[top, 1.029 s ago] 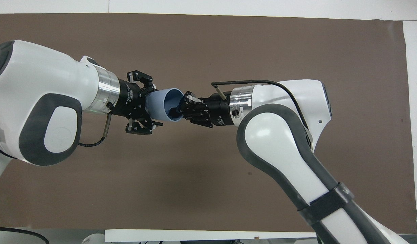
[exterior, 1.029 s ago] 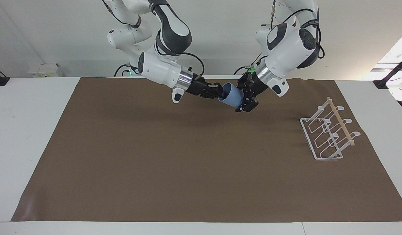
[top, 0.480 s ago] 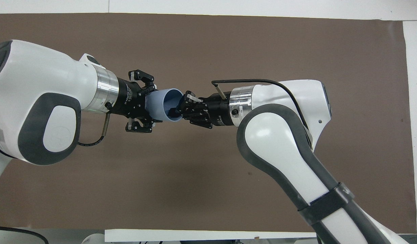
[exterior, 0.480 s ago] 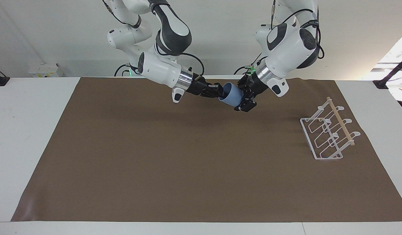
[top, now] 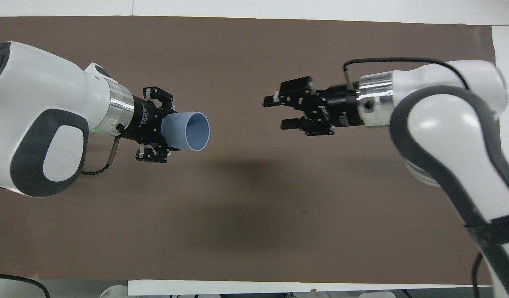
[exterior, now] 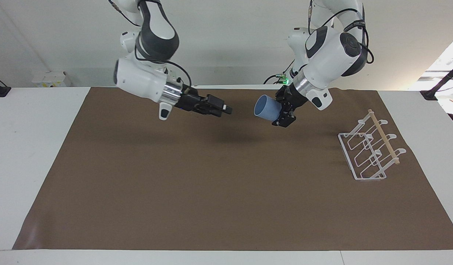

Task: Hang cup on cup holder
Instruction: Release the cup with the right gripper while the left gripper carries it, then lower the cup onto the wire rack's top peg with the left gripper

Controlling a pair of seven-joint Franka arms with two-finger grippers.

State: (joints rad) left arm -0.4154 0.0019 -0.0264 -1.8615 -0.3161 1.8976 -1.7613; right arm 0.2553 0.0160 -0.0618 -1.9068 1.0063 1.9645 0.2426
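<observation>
Cup in left gripper, held in air; right gripper free and apart from it.

Facing view, going across the frame: right gripper (exterior: 226,109) at upper centre-left, over brown mat (exterior: 211,191), fingers spread wide, nothing betw. them. Gap of bare mat, then cup (exterior: 265,107) at upper centre-right, lying sideways in mid-air, open mouth twd right gripper, base end clamped by left gripper (exterior: 281,114), fingers closed tight on it. Cup clear of mat; shadow on mat below. Cup holder (exterior: 370,151) at mid-right edge of frame, standing on mat at left arm's end of table, well apart from cup, no cup on it. Overhead view: cup (top: 187,131) mid-left w/ left gripper (top: 163,131); right gripper (top: 275,111) right of centre; holder hidden beneath left arm.
</observation>
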